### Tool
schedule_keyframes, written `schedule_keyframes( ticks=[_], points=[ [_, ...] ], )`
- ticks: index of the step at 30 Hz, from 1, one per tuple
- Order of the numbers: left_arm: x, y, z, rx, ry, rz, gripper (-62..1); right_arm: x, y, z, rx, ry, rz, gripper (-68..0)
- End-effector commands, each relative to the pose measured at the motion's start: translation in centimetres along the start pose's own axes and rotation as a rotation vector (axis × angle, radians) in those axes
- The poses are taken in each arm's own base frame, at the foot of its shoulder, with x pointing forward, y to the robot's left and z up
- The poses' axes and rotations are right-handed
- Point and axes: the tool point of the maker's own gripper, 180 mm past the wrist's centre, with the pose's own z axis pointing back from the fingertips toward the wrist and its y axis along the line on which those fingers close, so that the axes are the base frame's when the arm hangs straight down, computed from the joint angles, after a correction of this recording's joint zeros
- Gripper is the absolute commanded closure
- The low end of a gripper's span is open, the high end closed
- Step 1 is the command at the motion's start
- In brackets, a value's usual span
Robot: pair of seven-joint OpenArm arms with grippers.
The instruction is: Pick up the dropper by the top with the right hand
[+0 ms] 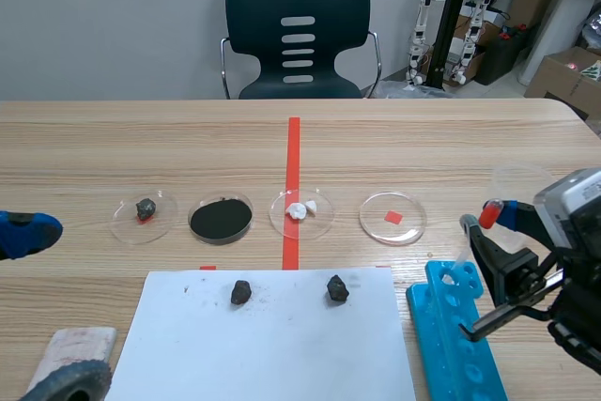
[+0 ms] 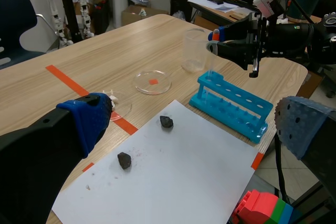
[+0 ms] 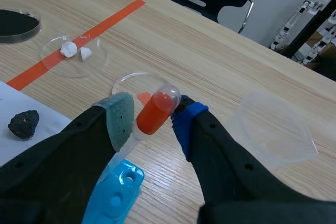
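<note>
Right gripper [image 3: 152,119] was open around the dropper's red rubber top, to pick it up as the task asked, and the stem still stood in the blue rack [image 3: 113,195].

2 rocks [image 1: 241,292] on paper [image 1: 282,354], 4 dishes [image 1: 392,218] behind

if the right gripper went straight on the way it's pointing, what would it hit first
Probably the clear dish just ahead of and below the right gripper, which is still open around the dropper's red bulb. Depth is hard to judge.
</note>
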Motion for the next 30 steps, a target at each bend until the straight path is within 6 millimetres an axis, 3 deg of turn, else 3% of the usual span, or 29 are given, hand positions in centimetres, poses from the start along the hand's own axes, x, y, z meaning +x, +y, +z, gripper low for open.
schedule_keyframes(
  ticks=[1, 4, 12, 15, 30],
  points=[
    [0.62, -0.26, -0.12, 0.0, -0.031, 0.016, -62.3, 0.95, -0.45, -0.33, -0.012, -0.035, 0.006, -12.1],
    [0.62, -0.26, -0.12, 0.0, -0.031, 0.016, -62.3, 0.96, -0.45, -0.33, -0.012, -0.036, 0.006, -7.0],
    [0.62, -0.26, -0.12, 0.0, -0.031, 0.016, -62.3, 0.96, -0.45, -0.33, -0.012, -0.036, 0.006, -5.8],
    [0.62, -0.26, -0.12, 0.0, -0.031, 0.016, -62.3, 0.97, -0.45, -0.33, -0.012, -0.036, 0.006, -1.7],
    [0.62, -0.26, -0.12, 0.0, -0.031, 0.016, -62.3, 1.61, -0.56, -0.18, -0.021, -0.074, -0.015, -0.2]
  ],
)
